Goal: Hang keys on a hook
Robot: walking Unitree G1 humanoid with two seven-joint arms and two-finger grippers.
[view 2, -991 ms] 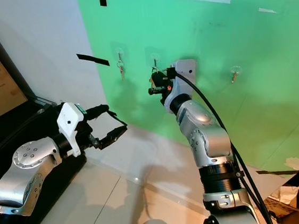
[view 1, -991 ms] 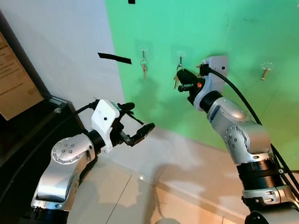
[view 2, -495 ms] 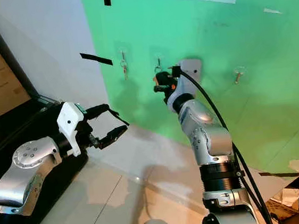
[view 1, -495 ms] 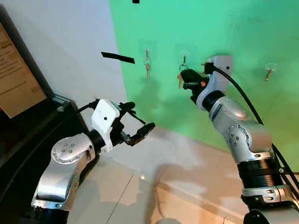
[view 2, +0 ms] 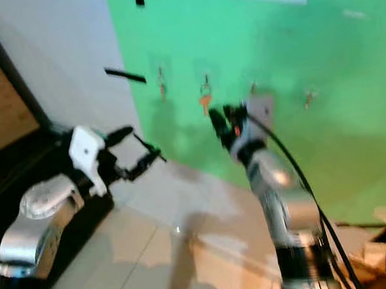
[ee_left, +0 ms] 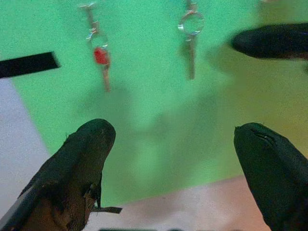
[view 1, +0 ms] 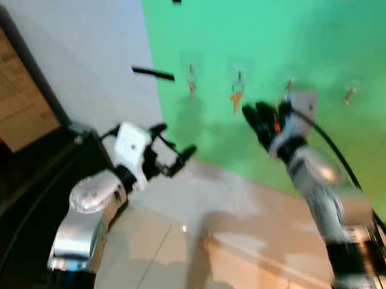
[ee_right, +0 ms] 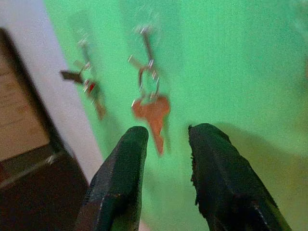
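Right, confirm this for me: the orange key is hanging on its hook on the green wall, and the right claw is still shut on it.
Not quite. The orange key is hanging on its hook on the green wall, but the right claw is not holding it. The right wrist view shows its fingers parted and apart from the key.

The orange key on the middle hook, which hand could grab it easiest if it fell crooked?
Probably the right hand: it sits just below and beside the orange key at the green wall. The left hand is farther off, open, near the white wall.
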